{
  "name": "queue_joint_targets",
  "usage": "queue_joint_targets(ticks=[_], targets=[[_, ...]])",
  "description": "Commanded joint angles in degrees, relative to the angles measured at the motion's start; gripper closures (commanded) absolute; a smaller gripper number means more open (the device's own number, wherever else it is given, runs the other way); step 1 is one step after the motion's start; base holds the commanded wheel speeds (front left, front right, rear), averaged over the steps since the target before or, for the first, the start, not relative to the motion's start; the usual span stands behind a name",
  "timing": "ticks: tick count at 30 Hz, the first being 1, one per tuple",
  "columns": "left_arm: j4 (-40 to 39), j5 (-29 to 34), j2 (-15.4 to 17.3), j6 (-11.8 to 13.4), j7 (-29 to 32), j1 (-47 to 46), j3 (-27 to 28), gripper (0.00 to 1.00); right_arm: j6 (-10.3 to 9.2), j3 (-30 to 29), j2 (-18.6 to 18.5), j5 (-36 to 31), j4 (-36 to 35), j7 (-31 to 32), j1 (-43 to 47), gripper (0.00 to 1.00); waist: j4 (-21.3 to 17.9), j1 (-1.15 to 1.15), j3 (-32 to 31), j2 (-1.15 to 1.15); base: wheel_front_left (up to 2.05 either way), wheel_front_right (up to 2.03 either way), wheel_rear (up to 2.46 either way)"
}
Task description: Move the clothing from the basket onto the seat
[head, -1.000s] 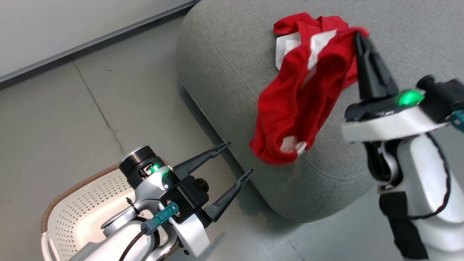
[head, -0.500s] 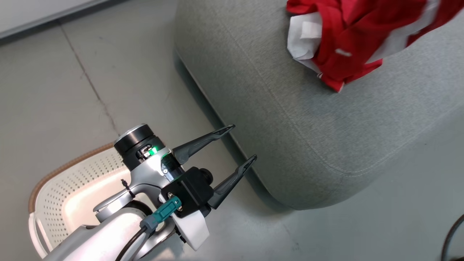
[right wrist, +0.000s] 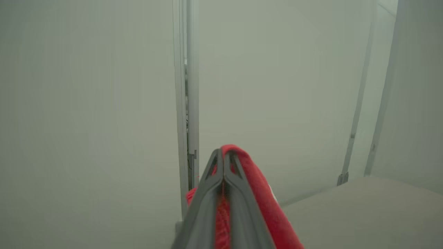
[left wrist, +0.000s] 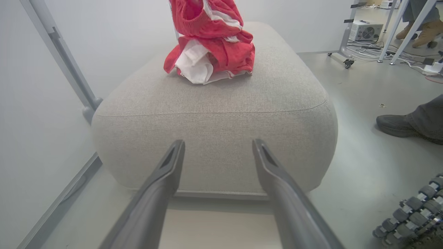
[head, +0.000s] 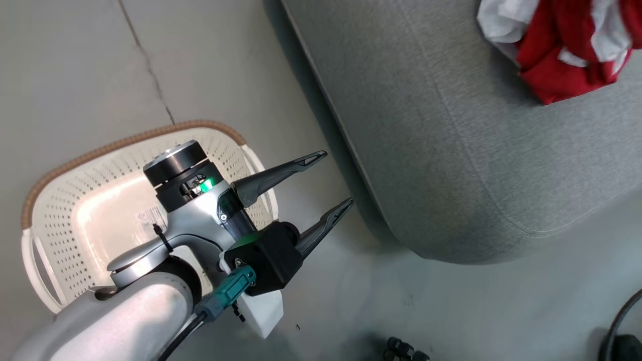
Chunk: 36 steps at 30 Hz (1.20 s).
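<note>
The clothing [head: 567,45] is a bunched red and white heap on top of the grey seat [head: 451,150]. In the left wrist view the clothing [left wrist: 211,45] rests on the seat [left wrist: 214,114] and one part rises past the top edge. My right gripper [right wrist: 223,155] is shut on a fold of the red clothing [right wrist: 256,193]. My left gripper [head: 335,179] hangs open and holds nothing, between the basket [head: 125,140] and the seat's front corner. In its own view, my left gripper [left wrist: 218,147] points at the seat's front face.
The basket floor carries a barcode sticker [head: 150,220]. A person's foot [left wrist: 398,124] rests on the floor to the right of the seat. Table legs and cables [left wrist: 367,52] stand beyond it. A roller wheel [left wrist: 415,214] sits at the lower right. A pale wall [right wrist: 86,103] backs the seat.
The head view has swung, bringing more of the basket in and putting my right gripper out of it. The red garment that hung in the air above the seat now lies bunched on its top.
</note>
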Motion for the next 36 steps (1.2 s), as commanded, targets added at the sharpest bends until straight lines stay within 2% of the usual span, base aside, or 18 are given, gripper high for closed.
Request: queue_joint_targets(ticks=[1, 8, 15, 16, 17, 18, 28, 35, 36], targets=[[-0.4, 0.4, 0.6, -0.2, 0.3, -1.2, -0.1, 0.00, 0.12, 0.1, 0.7, 0.4, 0.8, -0.1, 1.4, 1.00, 0.4, 0.00, 2.8, 0.00, 0.00, 0.00, 0.00], [-1.5, 0.0, 1.7, -0.4, 1.6, -2.8, -1.3, 0.00, 0.12, -0.3, 4.6, 1.5, 6.5, -0.1, 7.2, 1.00, 0.6, 0.00, 5.6, 0.00, 0.00, 0.00, 0.00], [-0.9, -0.5, 1.9, -0.4, 1.4, -3.7, -1.8, 0.00, 0.12, -4.6, 4.9, 2.2, 10.1, -0.1, 9.8, 1.00, 1.0, 0.00, 5.9, 0.00, 0.00, 0.00, 0.00], [-0.7, -0.7, 1.9, -0.4, 1.2, -3.6, -1.8, 0.00, 0.12, -4.8, 5.1, 2.5, 10.5, -0.1, 10.4, 0.90, 1.0, 0.00, 5.6, 0.00, 0.00, 0.00, 0.00], [-0.4, -0.8, 1.8, -0.2, 1.0, -3.4, -1.8, 0.00, 0.12, -4.8, 5.2, 2.8, 11.1, -0.1, 11.0, 0.51, 1.0, 0.00, 5.1, 0.00, 0.00, 0.00, 0.00], [-0.1, -0.9, 1.6, 0.0, 0.6, -3.1, -1.8, 0.00, 0.12, -4.8, 4.6, 2.7, 11.1, -0.1, 11.3, 0.00, 1.0, 0.00, 4.6, 0.00, 0.00, 0.00, 0.00], [3.4, -2.2, -1.0, 1.6, -3.8, -1.6, -2.0, 0.00, 0.12, -7.4, 3.5, 1.5, 6.2, -0.1, 18.8, 0.00, 3.3, 0.00, -0.7, 0.00, 0.00, 0.00, 0.00], [6.2, -3.9, -3.2, 5.5, -8.3, 0.7, 0.1, 0.00, 0.12, -7.1, 5.2, -1.0, -2.6, -0.1, 26.2, 0.00, 7.0, 0.00, -4.8, 0.00, 0.00, 0.00, 0.00], [7.1, -4.6, -3.9, 6.9, -9.8, 1.8, 1.0, 0.00, 0.12, -6.2, 6.1, -2.0, -5.6, -0.1, 28.5, 0.00, 8.5, 0.00, -6.1, 0.00, 0.00, 0.00, 0.00]])
